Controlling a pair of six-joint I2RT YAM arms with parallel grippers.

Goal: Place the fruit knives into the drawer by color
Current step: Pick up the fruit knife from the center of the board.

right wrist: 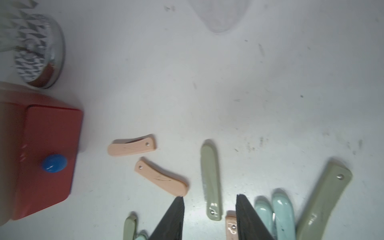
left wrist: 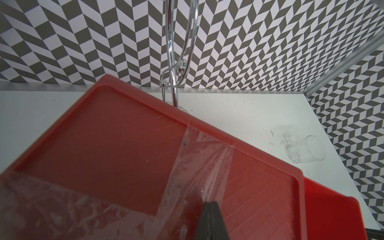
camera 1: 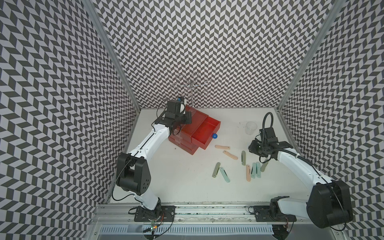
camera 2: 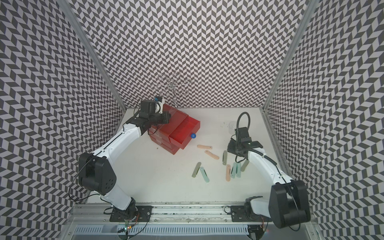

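Knives [camera 1: 254,170] are all out on the tabletop [camera 1: 176,176], nine by my count: three peach, three grey-green, three teal. They're scattered to the right of the red cabinet [camera 1: 196,122], close to the right gripper [right wrist: 209,197]. Its jaws are partly open with nothing in them, hanging over one grey-green knife [right wrist: 211,180]. Cabinet's top drawer [camera 1: 204,133] is pulled out, blue knob [camera 1: 214,136] facing the knives. Left gripper [left wrist: 211,207] sits on the cabinet's taped top, jaws pinched shut. Clear cup [camera 1: 251,127] stands further back.
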